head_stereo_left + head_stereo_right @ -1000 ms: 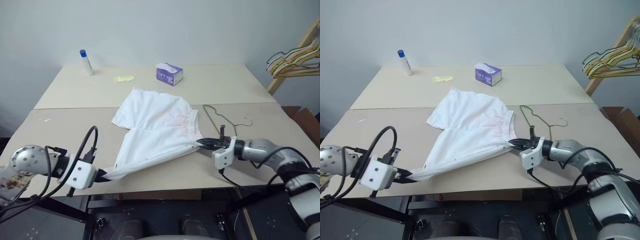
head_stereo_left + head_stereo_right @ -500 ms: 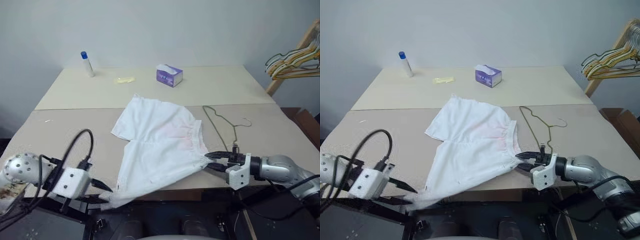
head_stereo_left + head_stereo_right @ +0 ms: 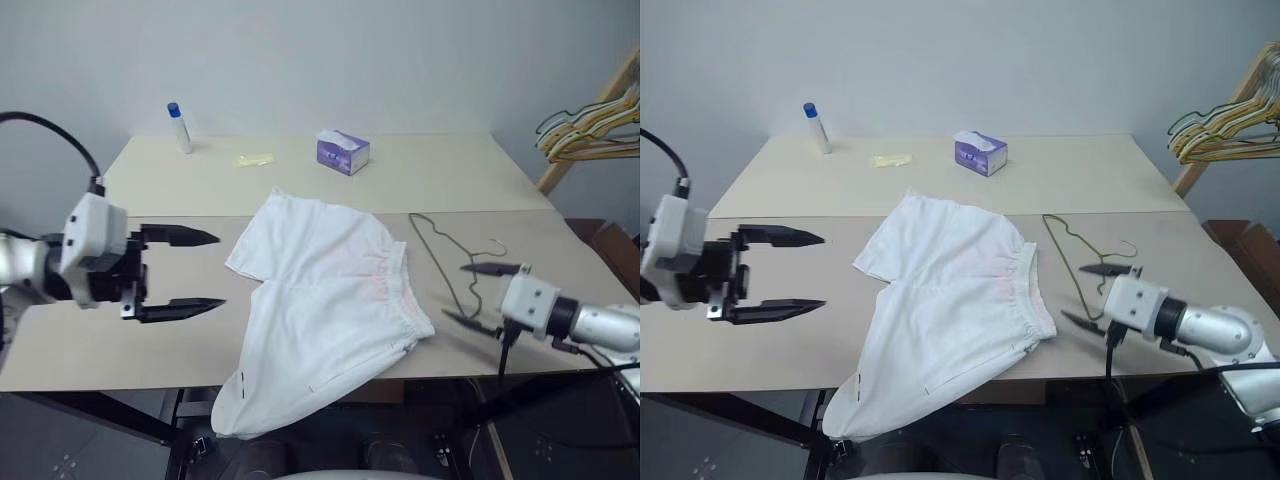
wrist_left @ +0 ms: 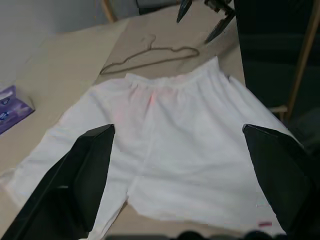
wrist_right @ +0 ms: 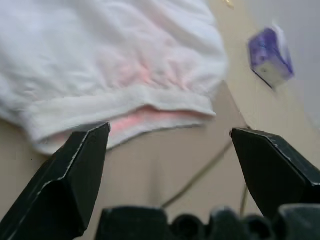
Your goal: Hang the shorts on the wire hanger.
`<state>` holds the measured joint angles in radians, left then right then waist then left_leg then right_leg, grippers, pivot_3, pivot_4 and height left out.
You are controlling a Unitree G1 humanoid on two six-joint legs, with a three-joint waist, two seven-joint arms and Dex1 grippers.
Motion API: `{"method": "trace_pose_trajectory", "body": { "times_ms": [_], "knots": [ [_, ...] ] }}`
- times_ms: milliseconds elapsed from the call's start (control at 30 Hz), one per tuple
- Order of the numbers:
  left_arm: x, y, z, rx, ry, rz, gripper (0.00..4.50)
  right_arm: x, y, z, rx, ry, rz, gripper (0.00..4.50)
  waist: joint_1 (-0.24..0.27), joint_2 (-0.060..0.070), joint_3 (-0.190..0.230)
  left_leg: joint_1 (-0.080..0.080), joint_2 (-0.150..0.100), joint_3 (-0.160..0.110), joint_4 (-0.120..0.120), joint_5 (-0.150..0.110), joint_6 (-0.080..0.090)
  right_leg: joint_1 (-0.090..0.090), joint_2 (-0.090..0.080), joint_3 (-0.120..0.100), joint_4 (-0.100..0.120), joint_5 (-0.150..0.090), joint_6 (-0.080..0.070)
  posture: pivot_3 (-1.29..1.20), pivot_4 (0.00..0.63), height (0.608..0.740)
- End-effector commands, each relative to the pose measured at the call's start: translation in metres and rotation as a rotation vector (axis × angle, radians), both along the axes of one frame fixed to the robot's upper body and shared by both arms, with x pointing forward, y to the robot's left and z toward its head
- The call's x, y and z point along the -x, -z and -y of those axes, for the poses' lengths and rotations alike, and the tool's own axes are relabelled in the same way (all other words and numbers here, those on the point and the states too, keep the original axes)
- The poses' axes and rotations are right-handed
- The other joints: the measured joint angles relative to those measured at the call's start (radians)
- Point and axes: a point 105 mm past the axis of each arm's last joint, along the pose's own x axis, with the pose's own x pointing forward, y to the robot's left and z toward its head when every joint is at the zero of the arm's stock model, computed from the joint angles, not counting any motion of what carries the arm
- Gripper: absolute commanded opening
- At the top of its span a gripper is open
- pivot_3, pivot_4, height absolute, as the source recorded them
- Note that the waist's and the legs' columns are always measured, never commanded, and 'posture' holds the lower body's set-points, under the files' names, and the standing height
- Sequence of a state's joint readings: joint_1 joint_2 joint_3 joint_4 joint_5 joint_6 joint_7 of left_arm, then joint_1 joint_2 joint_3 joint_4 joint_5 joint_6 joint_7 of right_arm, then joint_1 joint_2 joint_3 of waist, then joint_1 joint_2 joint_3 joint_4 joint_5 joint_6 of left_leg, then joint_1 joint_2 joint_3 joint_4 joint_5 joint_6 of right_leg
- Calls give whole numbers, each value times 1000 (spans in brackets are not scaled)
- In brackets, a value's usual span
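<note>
The white shorts (image 3: 330, 290) lie flat in the middle of the table, waistband toward the right. One leg end (image 3: 240, 410) droops over the front edge. The thin wire hanger (image 3: 440, 245) lies on the table just right of the waistband. My left gripper (image 3: 218, 270) hovers open above the table to the left of the shorts, holding nothing. My right gripper (image 3: 455, 291) stands open just right of the waistband, by the hanger's near end, also holding nothing. The left wrist view shows the shorts (image 4: 175, 140), the hanger (image 4: 150, 55) and the right gripper (image 4: 200, 15) beyond.
A purple tissue box (image 3: 343, 152), a white bottle with a blue cap (image 3: 178, 127) and a yellow scrap (image 3: 252, 159) sit on the far table. A bunch of hangers (image 3: 590, 125) hangs on a wooden rack at the right.
Both grippers opened and let go of the shorts. The left one rose and drew away to the left, the right one moved right. The shorts slackened, one leg sagging over the front edge.
</note>
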<state>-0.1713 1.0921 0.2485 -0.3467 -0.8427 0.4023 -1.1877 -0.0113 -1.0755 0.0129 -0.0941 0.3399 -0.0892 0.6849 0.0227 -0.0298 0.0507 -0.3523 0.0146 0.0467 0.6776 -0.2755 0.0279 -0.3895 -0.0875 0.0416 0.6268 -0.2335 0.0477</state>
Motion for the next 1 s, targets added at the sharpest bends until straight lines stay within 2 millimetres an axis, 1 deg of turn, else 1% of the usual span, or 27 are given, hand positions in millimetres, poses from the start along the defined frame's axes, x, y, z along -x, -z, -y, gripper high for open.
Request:
{"method": "trace_pose_trajectory", "body": {
  "times_ms": [33, 100, 200, 300, 400, 433, 567, 667, 800, 900, 1000],
  "knots": [
    [-4, -10, 19, 93, 14, -36, 4443, -16, 0, 14, -23, 222, -57, 4500, 0, 0, 0, -1, 0, 0, 0, 0, 0, -1, 1, 0, 0, 0, 0, 86, 31, 740],
    [-9, -11, 28, 125, 15, -48, 4443, -20, 17, 22, 26, 356, -182, 4500, -1, 0, 0, -1, 0, -1, 0, 0, 0, -1, 1, 0, 0, 0, 0, 64, 32, 740],
    [-16, -10, 37, 146, 12, -56, 4443, -28, 32, 28, -17, 507, -326, 4500, -7, 0, 0, -2, -1, 0, 0, 0, 0, -1, 1, 0, -1, 0, -1, 59, 31, 740],
    [-18, -7, 42, 153, 10, -49, 4443, -40, 44, 38, -56, 654, -413, 4500, -18, 0, 0, -1, -1, 0, 0, 0, 0, -1, 1, 1, -1, 0, -1, 51, 28, 740],
    [-17, -6, 44, 158, 11, -50, 4443, -49, 53, 46, -105, 760, -484, 4500, -20, 0, 0, -2, -1, 1, 0, 0, 0, -1, 2, 0, -2, 0, -1, 58, 29, 740],
    [-17, -6, 45, 158, 11, -50, 4443, -51, 55, 47, -113, 776, -503, 4500, -20, 0, 0, -2, -1, 2, 0, 0, 0, -2, 2, 0, -2, 0, -1, 58, 29, 740],
    [-12, -2, 43, 147, 14, -48, 4443, -56, 73, 55, -147, 866, -597, 4500, -21, 0, 0, -3, -1, 3, 0, 0, 0, -2, 2, 0, -2, 0, -1, 78, 31, 740],
    [-12, -3, 41, 148, 3, -44, 4490, -57, 76, 54, -165, 868, -628, 3892, -21, 0, 0, -2, -1, 3, 0, 0, 0, -1, 2, 0, -2, 0, -1, 85, 32, 740],
    [-12, -3, 40, 146, -2, -40, 4490, -56, 79, 53, -165, 868, -643, 2627, -19, -1, 0, -1, -1, 2, 0, 0, 0, 0, 2, 0, -2, 0, -1, 88, 32, 740],
    [-12, -2, 40, 145, -2, -41, 4490, -55, 80, 56, -167, 884, -643, 1577, -16, -1, 0, -1, -1, 2, 0, 0, 0, 0, 2, 0, -2, 0, -1, 90, 33, 740],
    [-12, -1, 39, 146, -4, -41, 4490, -54, 78, 57, -148, 876, -618, 623, -12, -1, 0, -2, -1, 2, 0, 0, 0, 0, 2, 0, -3, 0, -1, 91, 34, 740]
  ]
}}
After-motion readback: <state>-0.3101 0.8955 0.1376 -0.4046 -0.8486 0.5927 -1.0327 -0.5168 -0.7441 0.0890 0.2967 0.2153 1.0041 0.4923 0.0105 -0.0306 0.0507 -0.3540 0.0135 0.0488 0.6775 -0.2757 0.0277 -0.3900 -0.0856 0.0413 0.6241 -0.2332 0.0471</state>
